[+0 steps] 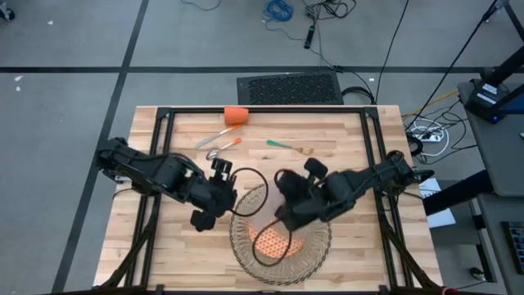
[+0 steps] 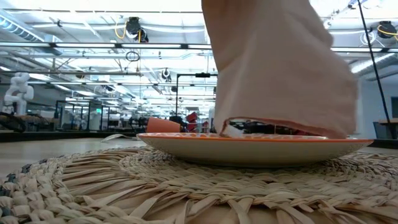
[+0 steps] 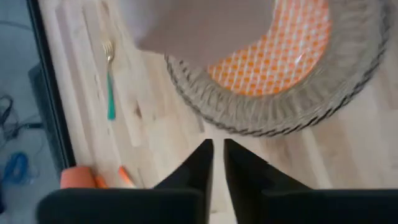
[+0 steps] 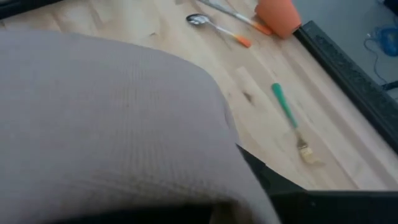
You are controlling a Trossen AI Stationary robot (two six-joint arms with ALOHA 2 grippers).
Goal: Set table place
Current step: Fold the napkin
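A beige cloth napkin (image 2: 273,68) hangs from my right gripper (image 1: 282,217) over the orange-patterned plate (image 1: 274,242). The plate lies on the round woven placemat (image 1: 315,250) at the table's near middle. The cloth covers about half of the right wrist view (image 4: 106,124) and hides the fingers. My left gripper (image 3: 217,158) is shut and empty, just left of the placemat (image 3: 273,118). The orange cup (image 1: 236,115), knife (image 1: 217,137), spoon (image 1: 223,148) and green-handled fork (image 1: 288,147) lie on the far part of the table. My right gripper is shut on the napkin's upper part (image 4: 230,155), coming at it from above. The cloth itself covers the fingers, so the hold and the number of layers do not show. The napkin hangs slack below the gripper, and its lower edge (image 2: 280,127) rests on the plate.
The table's black frame runs along the far edge (image 1: 270,109) and both sides. Bare wood lies left (image 1: 147,238) and right (image 1: 368,238) of the placemat. A dark grille (image 1: 288,87) and cables lie on the floor beyond the table.
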